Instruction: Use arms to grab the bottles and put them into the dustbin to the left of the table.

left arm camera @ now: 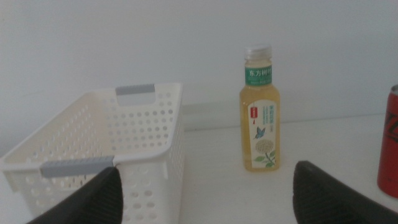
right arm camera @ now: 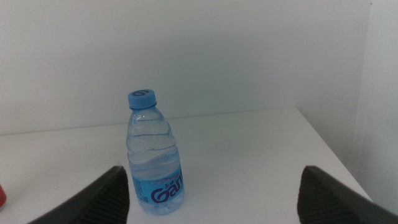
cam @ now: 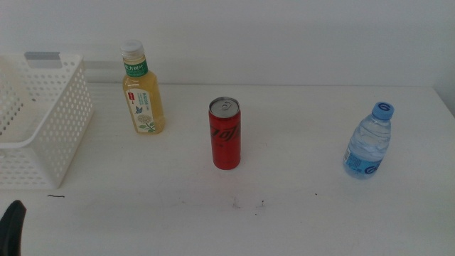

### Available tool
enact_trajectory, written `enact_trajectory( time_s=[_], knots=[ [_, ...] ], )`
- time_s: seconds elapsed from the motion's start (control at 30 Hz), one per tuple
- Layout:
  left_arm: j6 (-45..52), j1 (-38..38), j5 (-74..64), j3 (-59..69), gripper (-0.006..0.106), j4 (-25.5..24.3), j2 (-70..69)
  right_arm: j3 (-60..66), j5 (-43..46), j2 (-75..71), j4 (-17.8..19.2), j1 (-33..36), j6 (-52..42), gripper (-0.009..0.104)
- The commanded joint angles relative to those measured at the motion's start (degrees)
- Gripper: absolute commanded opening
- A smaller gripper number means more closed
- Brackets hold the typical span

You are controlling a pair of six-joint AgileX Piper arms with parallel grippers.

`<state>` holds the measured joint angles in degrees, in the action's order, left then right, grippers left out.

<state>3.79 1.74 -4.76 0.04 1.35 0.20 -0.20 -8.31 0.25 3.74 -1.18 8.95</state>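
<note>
- Step in hand: start of the task. All three drinks stand upright on the desk (cam: 298, 213); none sits in the basket (cam: 43, 121) at the left edge of the frame, which shows nothing inside as far as I can see.
- My left hand (left arm camera: 205, 193) is moving at the lower left corner of the middle view, jaws spread wide and gripping nothing. Its wrist view looks between them at the basket and the tea bottle (left arm camera: 259, 112).
- My right hand (right arm camera: 214, 193) is out of the middle view. Its wrist view shows both jaws wide apart, empty, facing the water bottle (right arm camera: 152, 155).
- Tea bottle (cam: 143, 92): upper left of centre, just right of the basket. Yellow liquid, green label, white cap.
- Can (cam: 225, 134): centre of the frame, slim, red, silver top.
- Water bottle (cam: 370, 142): right side, well apart from the can. Clear, blue cap, blue label.
- Next move, in my judgement: advance the left hand to the tea bottle, centre the body between the jaws, close, lift, carry over the basket rim. The water bottle suits the right hand.
</note>
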Motion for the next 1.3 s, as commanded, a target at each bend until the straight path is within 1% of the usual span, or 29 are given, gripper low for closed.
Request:
enact_trajectory(
  time_s=[0.0, 0.1, 0.37, 0.47, 0.53, 0.6, 0.67, 0.77, 1.17, 1.27],
  knots=[
    [-0.2, 0.9, 2.7, 0.0, 0.093, 0.1, 1.3, 0.2, 0.8, -0.2, 0.3, -0.3, -0.4, 0.093],
    [-0.2, 5.4, 13.3, 0.0, 0.093, -0.1, 11.4, 0.2, 0.8, -0.2, 0.3, -0.3, -0.4, 0.093],
    [-0.2, 26.2, 53.7, 0.0, 0.093, 0.6, 53.4, 0.2, 0.8, -0.2, 0.3, -0.3, -0.4, 0.093],
    [-0.2, 31.9, 66.1, 0.0, 0.093, 2.0, 66.1, 0.2, 0.8, -0.2, 0.3, -0.3, -0.4, 0.093],
    [-0.2, 34.5, 74.5, 0.0, 0.093, 2.2, 73.1, 0.2, 0.8, -0.2, 0.3, -0.3, -0.4, 0.093],
    [-0.5, 35.6, 74.7, 0.0, 0.093, 2.5, 79.7, 0.2, 0.8, -0.2, 0.3, -0.3, -0.4, 0.093],
    [-5.6, 35.6, 74.7, 0.0, 0.093, 1.6, 84.1, 0.2, 0.8, -0.2, 0.3, -0.3, -0.4, 0.093],
    [-7.5, 35.6, 74.7, 0.0, 0.093, -0.1, 87.7, 0.2, 0.8, -0.2, 0.3, -0.3, -0.4, 0.093],
    [-6.7, 35.6, 74.7, 0.0, 0.093, 0.5, 86.4, 0.2, 0.8, -0.2, 0.3, -0.3, -0.4, 0.093],
    [-6.7, 35.6, 74.7, 0.0, 0.093, 1.6, 86.2, 0.2, 0.8, -0.2, 0.3, -0.3, -0.4, 0.093]
  ],
)
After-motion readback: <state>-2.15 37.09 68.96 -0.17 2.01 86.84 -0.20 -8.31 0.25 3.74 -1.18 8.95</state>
